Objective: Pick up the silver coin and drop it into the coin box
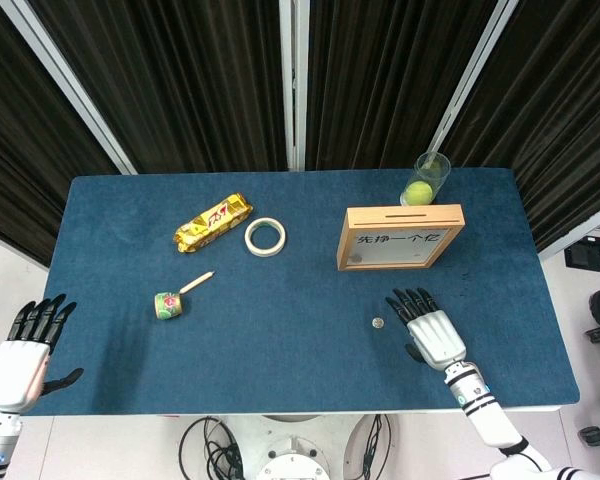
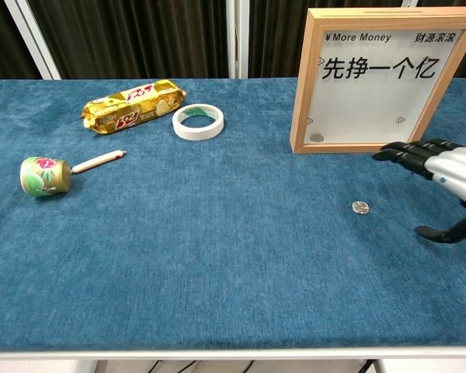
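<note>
Blue felt is covering the surface (image 1: 280,330), and everything that matters for the coming move is lying on the right half of it, taken from the coin box as landmark. That coin box (image 1: 401,237), a wooden frame with a clear pane, is standing upright near the back edge, its slot along the top edge (the slot is showing only as a thin dark line in the head view). In front of the coin box, well clear of its base, the right hand (image 1: 432,331) is hovering palm down with its fingers spread and straight, holding nothing; in the chest view its fingertips (image 2: 390,154) are reaching toward the lower right corner of the frame. The left hand (image 1: 22,351) is hanging far off from the coin box, beyond the front left corner of the surface, likewise spread and holding nothing, so the right one is plainly the nearer of the two.

Smallest of all, the silver coin (image 1: 378,322) is lying flat on the felt in front of the coin box, roughly below its left half, and just beside the right hand on that hand's thumb side, apart from it and not touched. Being a flat disc it is offering no long axis to line up with. My judgement is that the pick is calling for a short sideways shift toward the robot's left, then a descent with thumb and a finger closing on the rim.
</note>
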Robot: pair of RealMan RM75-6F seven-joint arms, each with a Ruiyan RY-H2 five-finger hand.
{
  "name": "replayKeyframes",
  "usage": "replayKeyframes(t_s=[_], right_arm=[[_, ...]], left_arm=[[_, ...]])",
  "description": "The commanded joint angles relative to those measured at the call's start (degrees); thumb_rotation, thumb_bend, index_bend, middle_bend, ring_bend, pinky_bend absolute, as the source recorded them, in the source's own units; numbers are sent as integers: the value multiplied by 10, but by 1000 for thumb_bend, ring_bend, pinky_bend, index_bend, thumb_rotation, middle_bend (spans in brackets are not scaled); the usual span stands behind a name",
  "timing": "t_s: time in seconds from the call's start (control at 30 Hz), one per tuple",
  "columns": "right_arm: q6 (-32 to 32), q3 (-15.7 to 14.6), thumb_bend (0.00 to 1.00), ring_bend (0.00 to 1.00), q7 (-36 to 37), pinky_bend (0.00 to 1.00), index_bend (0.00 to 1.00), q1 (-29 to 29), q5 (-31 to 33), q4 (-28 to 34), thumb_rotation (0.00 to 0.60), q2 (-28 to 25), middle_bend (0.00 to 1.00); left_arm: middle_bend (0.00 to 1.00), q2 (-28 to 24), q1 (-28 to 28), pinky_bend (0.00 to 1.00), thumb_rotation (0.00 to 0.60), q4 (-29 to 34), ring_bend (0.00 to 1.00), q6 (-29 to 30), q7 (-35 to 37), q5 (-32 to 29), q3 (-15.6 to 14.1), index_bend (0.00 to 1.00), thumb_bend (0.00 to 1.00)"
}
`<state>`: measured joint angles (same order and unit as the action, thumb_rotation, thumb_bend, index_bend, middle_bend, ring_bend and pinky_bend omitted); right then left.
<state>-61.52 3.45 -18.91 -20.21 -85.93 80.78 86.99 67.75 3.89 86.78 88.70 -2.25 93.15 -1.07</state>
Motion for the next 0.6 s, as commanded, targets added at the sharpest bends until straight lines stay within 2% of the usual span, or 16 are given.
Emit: replayKeyframes(t_s=[0.03, 0.2, 0.47, 0.6], right_arm=[[9, 0, 227, 0, 1, 0, 103, -9, 4, -4, 600, 6, 0], [17, 1, 228, 0, 8, 0, 225, -22, 10, -23, 600, 23, 0], [17, 2, 234, 0, 13, 0, 270, -34, 17, -45, 600, 43, 0], [16, 3, 282, 0, 12, 0, 280, -39, 20, -49, 600, 49, 0]], left_arm=[[0, -1, 0, 0, 600, 1, 0, 0, 0, 0, 0, 78, 98], [0, -4, 0, 0, 600, 5, 0, 0, -1, -1, 1, 78, 98], [0, -6, 0, 0, 600, 2, 0, -1, 4, -3, 1, 78, 98], [0, -6, 1, 0, 600, 0, 0, -2, 7, -3, 2, 78, 98]])
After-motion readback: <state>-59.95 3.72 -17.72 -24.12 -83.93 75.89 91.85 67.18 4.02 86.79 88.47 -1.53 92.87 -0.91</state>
